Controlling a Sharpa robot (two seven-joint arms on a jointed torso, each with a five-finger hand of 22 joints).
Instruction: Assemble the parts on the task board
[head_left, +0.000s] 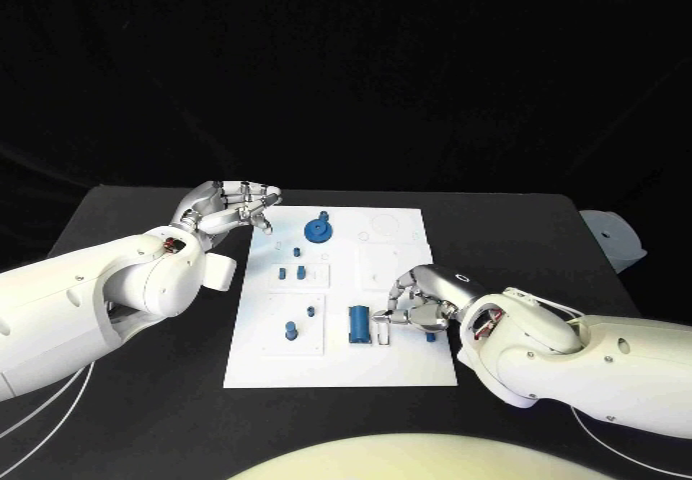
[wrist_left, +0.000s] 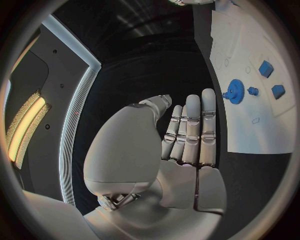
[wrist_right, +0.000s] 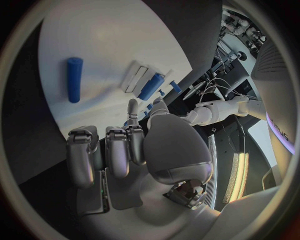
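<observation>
The white task board (head_left: 404, 370) lies mid-table. A blue gear (head_left: 317, 234) stands at its far side, small blue blocks (head_left: 291, 272) sit in the middle left, and a blue cylinder (head_left: 358, 322) lies near the front. My left hand (head_left: 231, 208) hovers by the board's far left corner, fingers apart and holding nothing; the gear (wrist_left: 235, 91) lies beside its fingers (wrist_left: 200, 125). My right hand (head_left: 418, 300) is over the board's near right part with fingers curled, fingertips just right of the cylinder (wrist_right: 151, 86). Whether it pinches a part is hidden. A long blue rod lies below it.
The black table (head_left: 144, 420) surrounds the board with free room at the front and left. A pale object (head_left: 617, 242) sits at the table's right edge. Further small blue parts (head_left: 290, 331) stand in the board's near left.
</observation>
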